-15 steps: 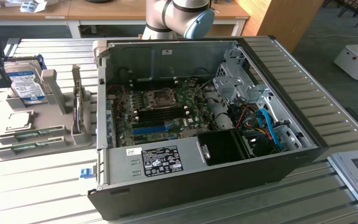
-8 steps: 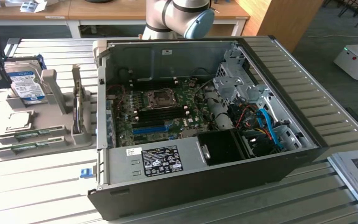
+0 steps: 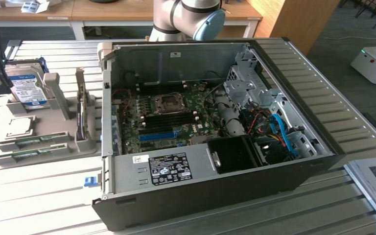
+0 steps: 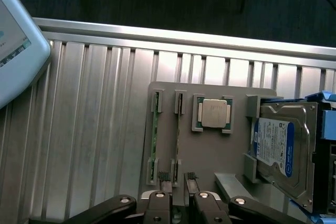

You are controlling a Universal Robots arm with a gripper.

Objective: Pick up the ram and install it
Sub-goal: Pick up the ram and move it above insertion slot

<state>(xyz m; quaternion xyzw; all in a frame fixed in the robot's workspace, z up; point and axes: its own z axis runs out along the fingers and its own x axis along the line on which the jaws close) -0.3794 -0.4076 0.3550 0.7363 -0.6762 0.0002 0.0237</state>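
Two thin green circuit-board ram sticks (image 4: pixel 155 140) sit on edge in the grey slotted holder (image 4: pixel 210 156). The black two-fingered hand (image 4: pixel 177 177) hovers spread and empty above one end (reach-to-pick, I'd judge); next needs a square descent astride one. One silver square processor (image 4: pixel 214 113), one silver hard drive (image 4: pixel 281 145).

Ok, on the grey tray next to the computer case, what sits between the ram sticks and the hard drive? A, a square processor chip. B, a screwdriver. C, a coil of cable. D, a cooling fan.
A: in the wrist view a square silver processor chip lies in its own holder on the tray, between the ram sticks and the hard drive.
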